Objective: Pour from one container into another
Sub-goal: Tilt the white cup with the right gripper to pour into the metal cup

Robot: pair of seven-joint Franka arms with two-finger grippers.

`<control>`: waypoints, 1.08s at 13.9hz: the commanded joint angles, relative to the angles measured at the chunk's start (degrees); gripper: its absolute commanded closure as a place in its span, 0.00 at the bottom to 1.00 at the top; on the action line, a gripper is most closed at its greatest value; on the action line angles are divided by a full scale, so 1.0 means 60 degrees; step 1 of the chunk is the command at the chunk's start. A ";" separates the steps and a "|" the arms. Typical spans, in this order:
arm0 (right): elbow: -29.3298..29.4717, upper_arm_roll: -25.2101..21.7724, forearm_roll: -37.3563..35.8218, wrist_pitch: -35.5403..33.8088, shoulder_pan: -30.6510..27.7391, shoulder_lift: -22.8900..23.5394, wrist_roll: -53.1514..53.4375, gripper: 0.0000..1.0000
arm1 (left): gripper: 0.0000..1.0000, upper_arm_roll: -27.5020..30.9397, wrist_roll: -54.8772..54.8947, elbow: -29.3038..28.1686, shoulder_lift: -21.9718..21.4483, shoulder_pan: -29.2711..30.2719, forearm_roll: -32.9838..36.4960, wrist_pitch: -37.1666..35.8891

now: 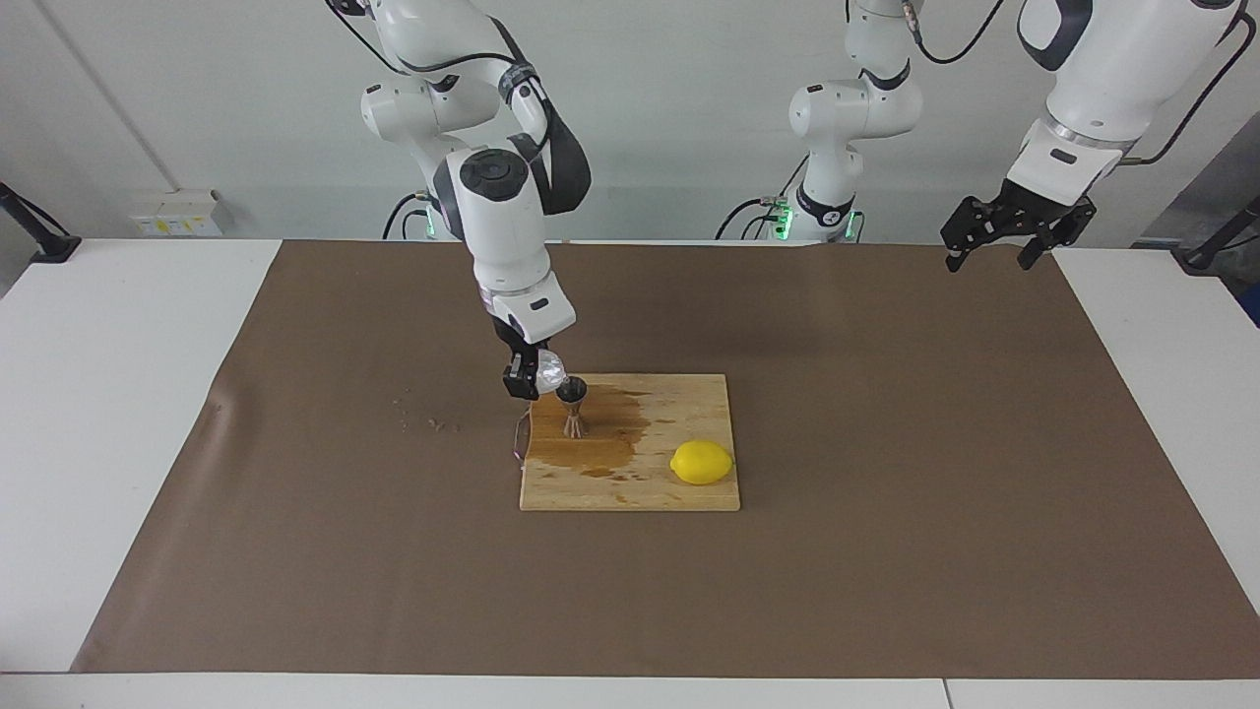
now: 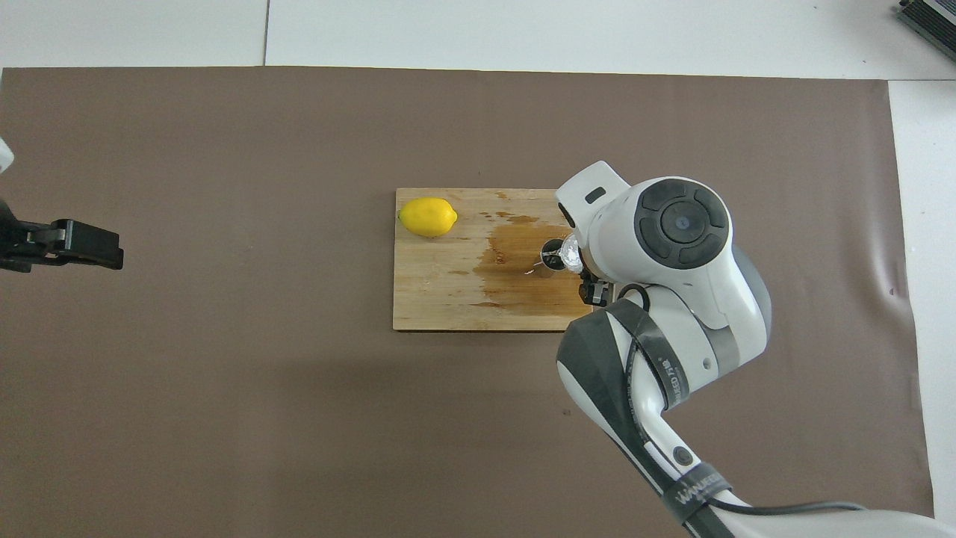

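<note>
- Brown paper (image 1: 886,473) covers the white desk (image 1: 98,414) in the facing view; a wooden board (image 1: 679,487) carries a steel jigger (image 1: 573,406) on a wet stain and a lemon (image 1: 702,462).
- Right tool (image 1: 527,379) grips the small clear jar (image 1: 548,371), tilted over the jigger's mouth.
- Left tool (image 1: 994,241) waits, fingers spread, over the desk's edge.
- Overhead, the jar (image 2: 569,252) touches the jigger (image 2: 551,258); the right arm hides its tool.
- Left tool (image 2: 82,244) hangs at the paper's border.

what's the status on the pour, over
Right gripper shut on jar, tipped at jigger mouth on wet cutting board. Left gripper open, waiting over its end of the table. Lemon well apart, nothing blocking.
</note>
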 commanded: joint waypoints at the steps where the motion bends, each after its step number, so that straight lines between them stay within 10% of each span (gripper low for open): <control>1: 0.0085 0.0002 -0.0303 -0.0245 0.0024 -0.0070 0.0255 0.68 | 0.00 0.0040 0.0001 -0.0347 -0.0304 0.0001 -0.0002 0.0111; 15: 0.0041 0.0031 0.0207 -0.0128 -0.0196 -0.0070 -0.0343 0.68 | 0.00 0.0040 0.0001 -0.0361 -0.0304 0.0001 -0.0002 0.0111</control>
